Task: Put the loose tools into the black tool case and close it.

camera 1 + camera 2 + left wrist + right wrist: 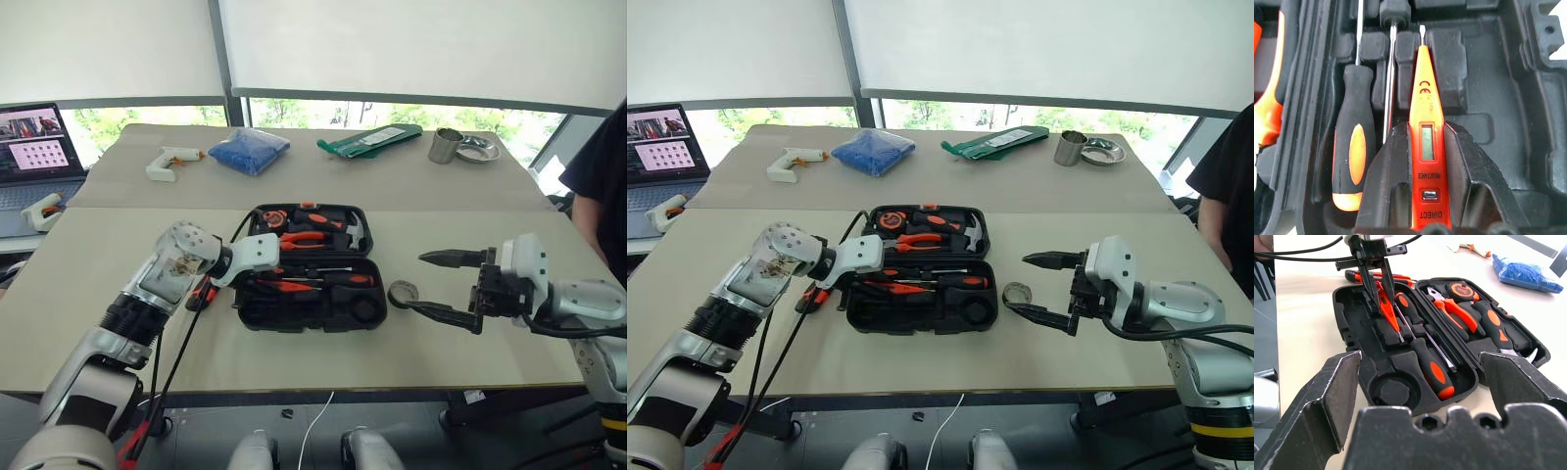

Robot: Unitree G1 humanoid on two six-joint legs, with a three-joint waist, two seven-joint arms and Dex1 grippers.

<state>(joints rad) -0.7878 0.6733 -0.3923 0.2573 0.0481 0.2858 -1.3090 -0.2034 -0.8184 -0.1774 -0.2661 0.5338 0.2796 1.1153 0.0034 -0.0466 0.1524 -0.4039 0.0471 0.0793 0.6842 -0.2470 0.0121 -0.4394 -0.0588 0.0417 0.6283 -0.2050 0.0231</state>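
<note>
The left gripper (1378, 284) is clamping an orange tester screwdriver (1422, 122) over the open black case (312, 311), beside two seated screwdrivers (1432, 364). The right gripper (441, 286) is gaping wide, empty, flanking the tape roll (403, 293) lying just outside the case.

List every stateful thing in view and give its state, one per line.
black tool case: open, lid flat on table.
orange tester screwdriver: clamped in left claw, over the case.
right claw: open, holding nothing.
tape roll: loose on table, beside the case.
laptop: open, screen lit.
</note>
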